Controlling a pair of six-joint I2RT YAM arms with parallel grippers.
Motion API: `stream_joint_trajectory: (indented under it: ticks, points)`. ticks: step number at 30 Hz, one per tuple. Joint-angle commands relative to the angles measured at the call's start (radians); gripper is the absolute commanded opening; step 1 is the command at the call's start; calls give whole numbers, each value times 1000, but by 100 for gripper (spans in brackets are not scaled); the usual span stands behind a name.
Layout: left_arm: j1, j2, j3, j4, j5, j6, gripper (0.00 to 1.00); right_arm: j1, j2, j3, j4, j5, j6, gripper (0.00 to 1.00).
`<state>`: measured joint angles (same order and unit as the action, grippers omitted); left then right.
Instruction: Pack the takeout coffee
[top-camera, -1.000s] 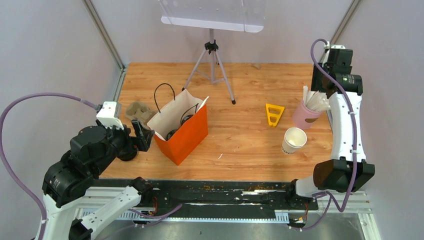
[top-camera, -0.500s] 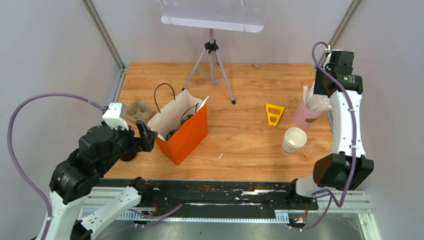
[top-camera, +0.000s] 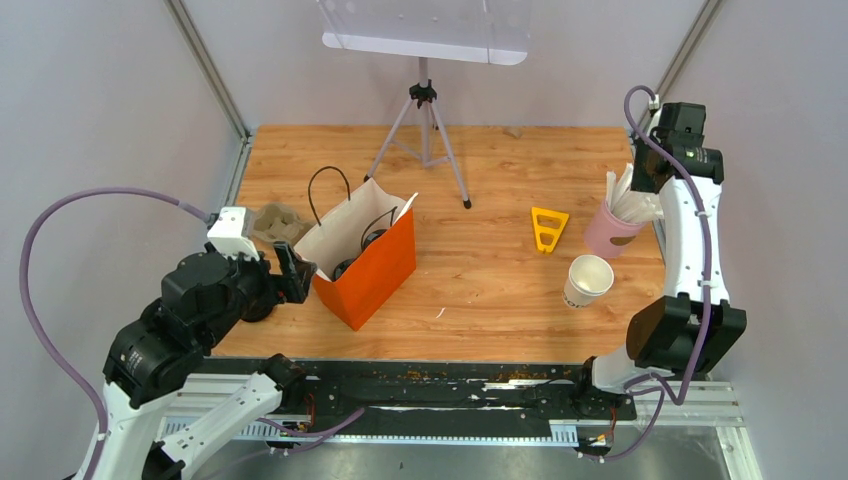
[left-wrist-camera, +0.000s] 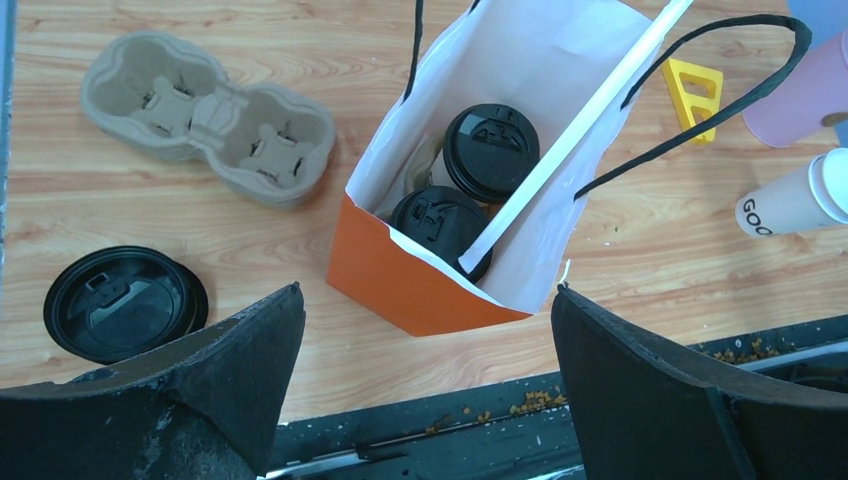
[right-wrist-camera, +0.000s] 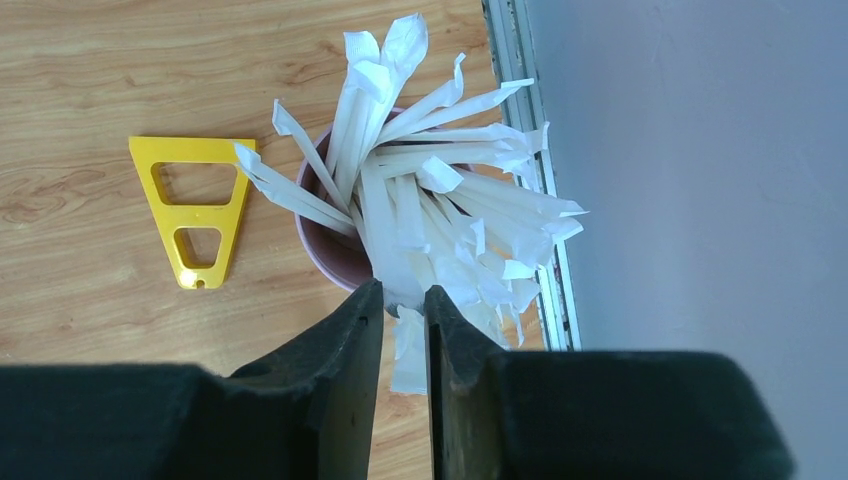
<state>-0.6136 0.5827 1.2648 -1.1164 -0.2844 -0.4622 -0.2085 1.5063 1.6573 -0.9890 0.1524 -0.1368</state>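
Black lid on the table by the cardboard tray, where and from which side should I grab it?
Pinch the lid across its rim from straight above. It lies flat and low on the table, so a side approach would find little to hold.

Two cups inside the orange bag (left-wrist-camera: 400, 290), both upright with black lids on: far cup (left-wrist-camera: 491, 152), near cup (left-wrist-camera: 440, 222), side by side and touching. Their white walls are mostly hidden. Third cup (top-camera: 588, 280) is white with no lid, looks upright on the table (top-camera: 480, 270), right side, well apart from the bag. Loose lid (left-wrist-camera: 115, 303), black, lies flat left of the bag; single or stacked, can't tell.
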Motion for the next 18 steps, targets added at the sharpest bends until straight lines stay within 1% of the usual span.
stream_joint_trajectory:
  ticks: [1,3,6,9,18]
  points:
    - [-3,18,34,44,-15,28,99,-5,8,22,25,-4,-13,18]
    - [-3,24,43,46,-14,35,99,-5,13,37,16,2,-13,9]
    - [-2,24,47,50,-17,43,99,2,10,65,-3,-1,-12,2]
    - [-2,22,49,52,-20,49,99,18,2,91,-28,16,-9,0]
    - [-3,31,63,60,9,71,99,48,-24,169,-122,19,27,0]
